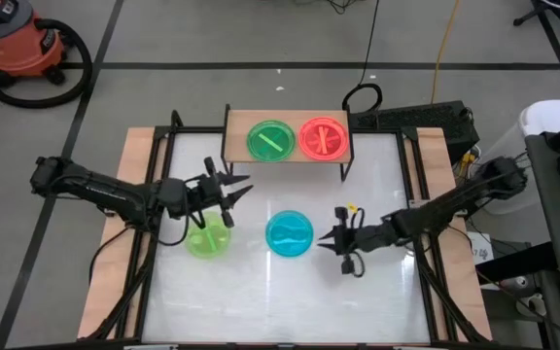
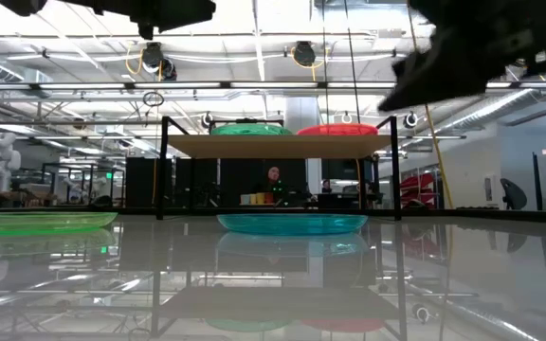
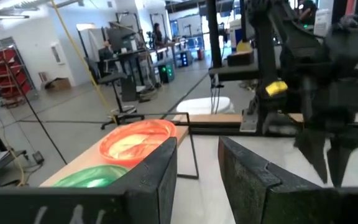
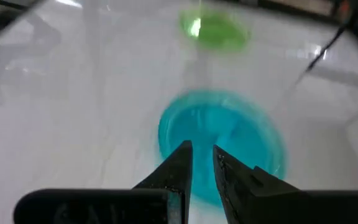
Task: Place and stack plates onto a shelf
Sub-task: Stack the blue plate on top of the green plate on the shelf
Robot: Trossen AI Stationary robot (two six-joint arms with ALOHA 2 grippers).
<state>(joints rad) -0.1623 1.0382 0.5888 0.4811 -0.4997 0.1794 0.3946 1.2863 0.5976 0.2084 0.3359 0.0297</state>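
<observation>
Fingers of left gripper (image 1: 236, 188) spread, empty, above green plate (image 1: 208, 238); right gripper (image 1: 327, 240) narrowly parted beside blue plate (image 1: 289, 234). Glossy white desk (image 1: 261, 301); shelf (image 1: 287, 156) far, carrying two plates; workshop beyond.

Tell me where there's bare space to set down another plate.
The near half of the white tabletop is bare, below the light green plate and blue plate. The shelf is crowded: a green plate and red plate fill its top.

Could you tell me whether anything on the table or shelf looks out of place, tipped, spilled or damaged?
Nothing stands out. The green stack and red stack sit flat on the shelf; the blue plate and green plate lie flat on the table, unspilled.
</observation>
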